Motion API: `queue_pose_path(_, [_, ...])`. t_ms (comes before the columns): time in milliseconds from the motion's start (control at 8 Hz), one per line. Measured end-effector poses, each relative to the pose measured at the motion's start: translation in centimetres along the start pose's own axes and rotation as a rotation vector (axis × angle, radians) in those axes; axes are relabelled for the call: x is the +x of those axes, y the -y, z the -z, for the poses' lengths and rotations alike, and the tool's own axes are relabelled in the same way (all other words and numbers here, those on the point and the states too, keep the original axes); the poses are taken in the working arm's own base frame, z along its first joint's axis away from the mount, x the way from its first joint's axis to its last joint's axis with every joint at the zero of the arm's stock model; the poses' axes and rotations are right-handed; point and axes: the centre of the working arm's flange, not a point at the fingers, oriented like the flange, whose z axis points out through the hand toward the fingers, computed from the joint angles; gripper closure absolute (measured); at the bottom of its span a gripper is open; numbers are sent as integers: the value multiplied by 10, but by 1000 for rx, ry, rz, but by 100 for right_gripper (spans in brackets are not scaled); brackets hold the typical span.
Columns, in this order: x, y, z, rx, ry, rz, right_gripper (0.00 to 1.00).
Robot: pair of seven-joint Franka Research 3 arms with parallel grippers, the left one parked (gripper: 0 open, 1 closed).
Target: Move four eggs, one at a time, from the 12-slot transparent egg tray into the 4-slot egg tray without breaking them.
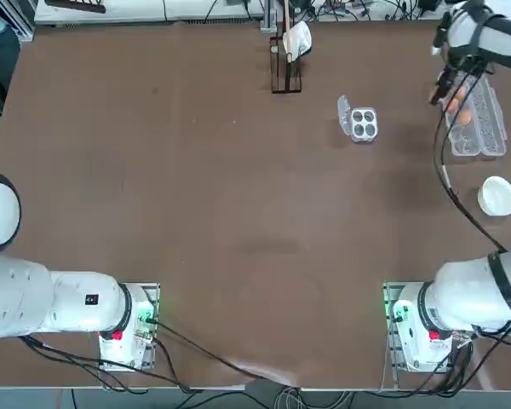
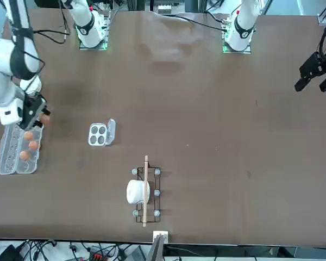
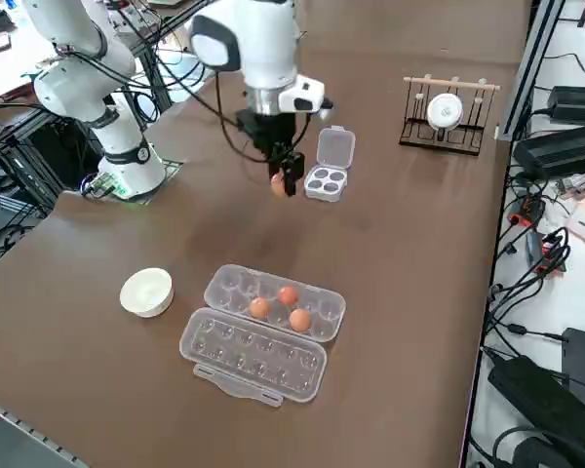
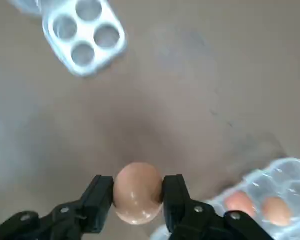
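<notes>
My right gripper (image 3: 286, 181) is shut on an orange-brown egg (image 4: 138, 192), held above the bare table between the two trays. In the wrist view the black fingers (image 4: 101, 196) press the egg from both sides. The 12-slot transparent egg tray (image 3: 229, 285) lies open near the table's right edge with three eggs (image 3: 288, 295) in its cups. It also shows in the top view as the long tray (image 1: 492, 128). The 4-slot egg tray (image 3: 325, 180) sits just beyond the gripper, lid flap open, all cups empty. From overhead the small tray (image 1: 364, 123) lies left of the gripper (image 1: 443, 89).
A white round bowl (image 3: 146, 291) sits near the long tray, toward the robot. A dark wire rack (image 3: 447, 112) holding a white cup and a wooden stick stands at the far edge of the table. Cables hang from the right arm.
</notes>
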Motion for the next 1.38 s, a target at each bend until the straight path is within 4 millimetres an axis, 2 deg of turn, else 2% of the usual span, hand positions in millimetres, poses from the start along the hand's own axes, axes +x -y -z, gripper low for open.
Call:
queue_pose_path(250, [57,48,-4,5,13,-163,42])
queue_pose_path(500, [98,86,-12,5,24,-257,42])
queue_pose_path(625, [112,98,-19,4,25,-285,42])
queue_pose_path(1000, [138,111,-51,-7,-3,-358,42])
queue_pose_path(1375, [166,139,-66,-13,-20,-426,42])
